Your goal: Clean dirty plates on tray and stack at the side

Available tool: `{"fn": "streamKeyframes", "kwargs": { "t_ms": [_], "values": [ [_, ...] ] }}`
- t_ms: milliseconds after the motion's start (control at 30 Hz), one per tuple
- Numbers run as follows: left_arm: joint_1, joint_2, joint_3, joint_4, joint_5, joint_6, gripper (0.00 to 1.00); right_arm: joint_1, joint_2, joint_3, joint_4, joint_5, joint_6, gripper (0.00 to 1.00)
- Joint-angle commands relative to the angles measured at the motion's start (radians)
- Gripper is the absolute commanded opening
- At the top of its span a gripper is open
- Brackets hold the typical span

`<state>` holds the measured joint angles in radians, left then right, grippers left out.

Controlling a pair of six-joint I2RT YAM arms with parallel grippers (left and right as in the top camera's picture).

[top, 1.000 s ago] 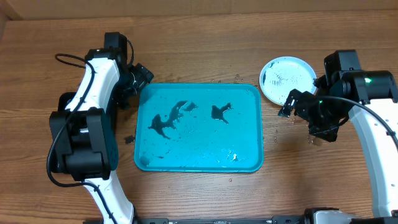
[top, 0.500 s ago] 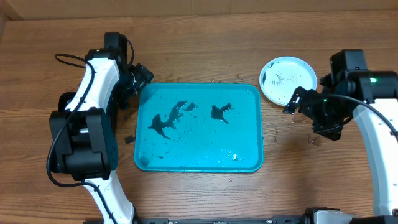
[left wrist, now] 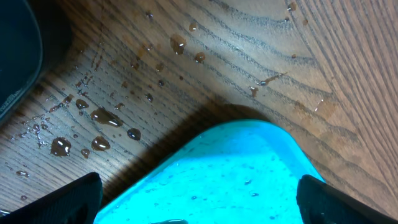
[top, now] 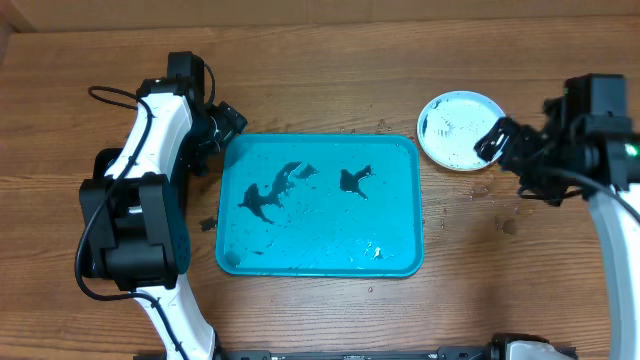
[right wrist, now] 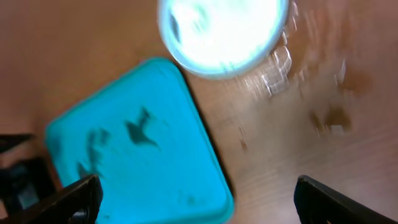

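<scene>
The turquoise tray [top: 400, 200] lies mid-table with black smears and water on its floor; no plate is on it. It also shows in the left wrist view [left wrist: 249, 168] and the right wrist view [right wrist: 186, 155]. A light-blue rimmed plate [top: 455, 125] sits on the table right of the tray, blurred in the right wrist view [right wrist: 221, 34]; whether other plates lie under it I cannot tell. My right gripper [top: 490, 140] is open and empty, at the plate's right edge. My left gripper [top: 228, 122] is open and empty over the tray's far left corner.
Water drops [left wrist: 102, 118] lie on the wooden table beside the tray's corner, and more wet spots [top: 505, 225] lie right of the tray. A small dark bit [top: 207, 224] lies at the tray's left edge.
My right arm has moved right and back, away from the tray, its gripper now at the plate's right edge. The left arm, tray and plate have not moved.
</scene>
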<state>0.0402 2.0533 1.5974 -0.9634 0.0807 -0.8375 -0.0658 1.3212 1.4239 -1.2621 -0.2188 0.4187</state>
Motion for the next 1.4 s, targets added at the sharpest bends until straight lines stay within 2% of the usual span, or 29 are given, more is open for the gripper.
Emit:
{"fn": "streamKeyframes", "kwargs": {
  "t_ms": [0, 367, 667, 833, 1367],
  "values": [
    [0.005, -0.021, -0.005, 0.0, -0.013, 0.007, 1.0, -0.005, -0.112, 0.015, 0.047, 0.02, -0.005, 1.0],
    [0.005, -0.021, -0.005, 0.0, -0.013, 0.007, 1.0, -0.005, -0.399, -0.053, 0.109, 0.039, -0.004, 1.0],
    [0.005, -0.021, -0.005, 0.0, -0.013, 0.008, 0.99, 0.002, -0.445, -0.088, 0.108, 0.039, -0.005, 1.0],
    [0.005, -0.021, -0.005, 0.0, -0.013, 0.007, 1.0, 0.037, -0.517, -0.154, 0.246, 0.046, -0.005, 1.0],
    [0.005, -0.021, -0.005, 0.0, -0.013, 0.007, 1.0, 0.105, -0.857, -0.637, 0.661, 0.035, -0.004, 1.0]
  ]
}}
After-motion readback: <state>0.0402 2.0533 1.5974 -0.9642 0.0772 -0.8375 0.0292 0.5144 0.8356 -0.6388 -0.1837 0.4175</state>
